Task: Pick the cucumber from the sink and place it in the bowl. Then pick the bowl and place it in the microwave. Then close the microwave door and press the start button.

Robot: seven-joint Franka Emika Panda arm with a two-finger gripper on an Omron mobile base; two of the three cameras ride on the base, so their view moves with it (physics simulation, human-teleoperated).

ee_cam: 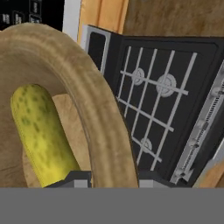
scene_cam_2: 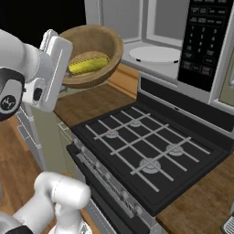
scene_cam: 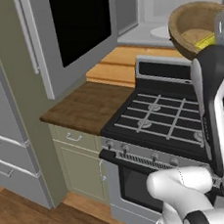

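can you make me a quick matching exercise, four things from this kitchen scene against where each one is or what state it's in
Things:
1. cucumber
2. bowl
3. microwave door
4. white turntable

Places or states:
A. swung open, dark glass facing the room
B. lying inside the bowl
C. flat on the microwave's floor, nothing on it
D. held up in the air, tilted, its rim between the gripper's jaws, above the stove

Pairs: 1-B, 2-D, 3-A, 4-C
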